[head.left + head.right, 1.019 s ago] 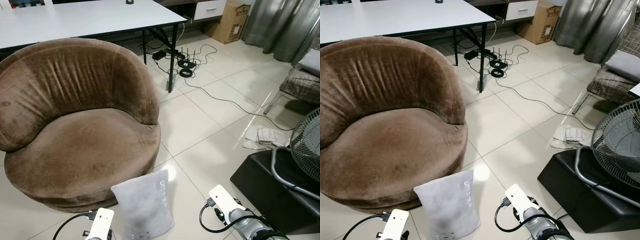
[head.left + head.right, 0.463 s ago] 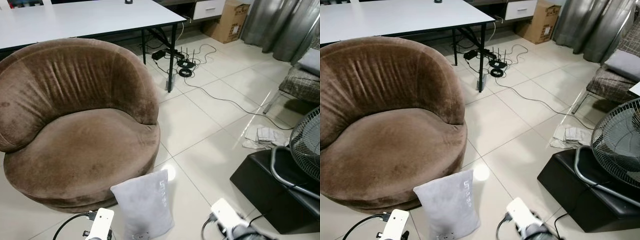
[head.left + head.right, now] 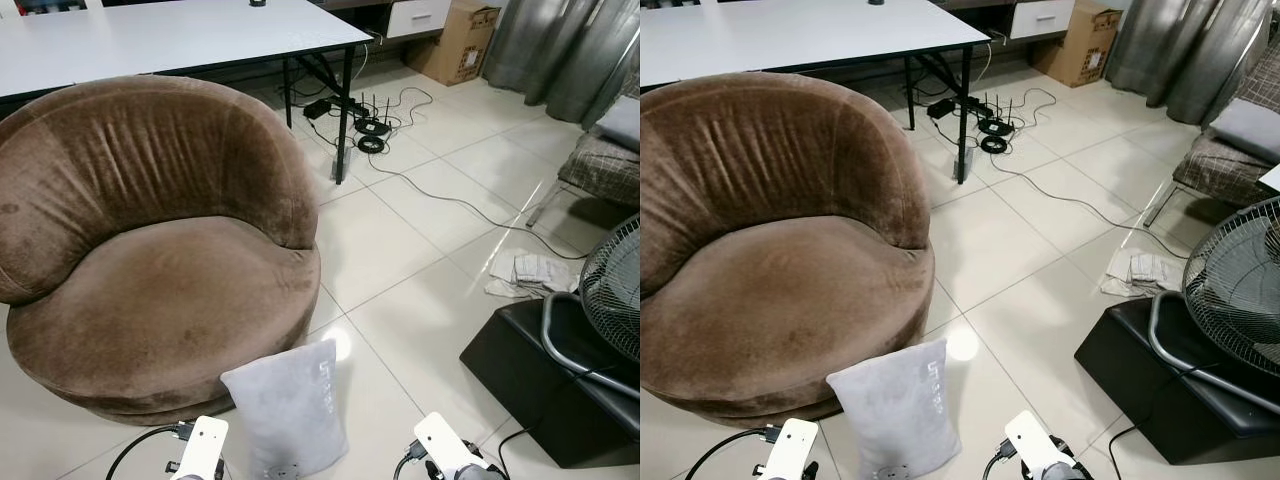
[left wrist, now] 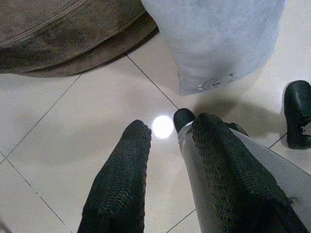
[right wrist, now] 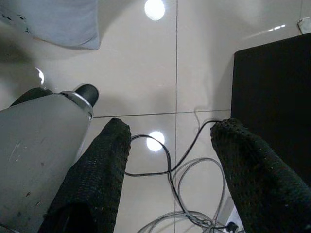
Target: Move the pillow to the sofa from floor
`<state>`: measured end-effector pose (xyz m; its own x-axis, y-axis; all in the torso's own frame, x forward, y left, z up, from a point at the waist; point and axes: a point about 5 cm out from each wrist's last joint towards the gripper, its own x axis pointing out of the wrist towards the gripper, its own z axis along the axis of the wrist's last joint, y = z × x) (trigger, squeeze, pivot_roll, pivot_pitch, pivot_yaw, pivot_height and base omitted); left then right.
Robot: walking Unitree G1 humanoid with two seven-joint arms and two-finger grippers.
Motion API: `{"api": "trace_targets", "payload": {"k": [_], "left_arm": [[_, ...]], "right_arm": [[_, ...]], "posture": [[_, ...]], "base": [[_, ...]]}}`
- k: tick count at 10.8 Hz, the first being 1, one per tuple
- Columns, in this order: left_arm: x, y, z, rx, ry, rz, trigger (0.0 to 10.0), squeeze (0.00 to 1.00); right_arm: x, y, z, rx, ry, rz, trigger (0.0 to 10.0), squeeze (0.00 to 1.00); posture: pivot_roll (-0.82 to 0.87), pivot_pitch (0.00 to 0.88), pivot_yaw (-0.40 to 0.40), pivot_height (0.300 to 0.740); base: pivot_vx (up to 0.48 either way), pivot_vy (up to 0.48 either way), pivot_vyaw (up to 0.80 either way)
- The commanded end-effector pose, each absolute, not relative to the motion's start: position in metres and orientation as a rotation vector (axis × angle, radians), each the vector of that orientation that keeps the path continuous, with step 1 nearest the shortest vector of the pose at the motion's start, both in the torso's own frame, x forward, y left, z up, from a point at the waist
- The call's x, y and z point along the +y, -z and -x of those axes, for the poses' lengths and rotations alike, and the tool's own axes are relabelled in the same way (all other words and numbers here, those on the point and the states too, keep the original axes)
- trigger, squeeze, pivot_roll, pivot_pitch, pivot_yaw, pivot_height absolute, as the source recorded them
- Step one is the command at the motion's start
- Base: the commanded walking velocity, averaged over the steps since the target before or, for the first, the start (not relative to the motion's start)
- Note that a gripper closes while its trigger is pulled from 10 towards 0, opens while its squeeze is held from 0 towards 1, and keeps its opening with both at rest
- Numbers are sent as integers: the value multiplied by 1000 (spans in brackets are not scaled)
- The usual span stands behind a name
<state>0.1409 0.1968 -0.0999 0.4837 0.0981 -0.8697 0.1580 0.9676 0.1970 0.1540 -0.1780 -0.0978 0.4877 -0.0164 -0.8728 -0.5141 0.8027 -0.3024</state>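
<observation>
A light grey pillow (image 3: 288, 408) stands upright on the tiled floor, leaning against the front of the round brown sofa (image 3: 150, 240). My left wrist (image 3: 200, 450) sits low, just left of the pillow. In the left wrist view the left gripper (image 4: 167, 132) hangs open over the bare tile, a short way from the pillow's lower edge (image 4: 218, 43). My right wrist (image 3: 443, 448) is low at the pillow's right. The right gripper (image 5: 167, 131) is open above the floor, with the pillow's corner (image 5: 53, 19) off to one side.
A white table (image 3: 180, 35) stands behind the sofa, with cables and routers (image 3: 370, 125) on the floor beside its leg. At the right are a black box (image 3: 540, 370), a fan (image 3: 615, 290) and a folded cloth (image 3: 530, 272). A cable (image 5: 180, 170) lies under the right gripper.
The right arm has dropped lower and drawn back toward the bottom edge of the eye views. The left arm, pillow and sofa have not moved.
</observation>
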Motion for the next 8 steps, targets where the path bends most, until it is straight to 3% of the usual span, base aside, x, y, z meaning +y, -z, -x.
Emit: {"api": "trace_targets", "payload": {"k": [1, 8], "left_arm": [[194, 104, -132, 1107, 59, -276, 10000, 0], [198, 102, -134, 1105, 63, -285, 10000, 0]], "right_arm": [[-179, 96, -157, 1009, -324, 601, 10000, 0], [-172, 95, -162, 975, -295, 570, 10000, 0]], "posture": [[14, 0, -59, 740], [-7, 0, -39, 740]], "base": [[0, 0, 0], [0, 0, 0]]}}
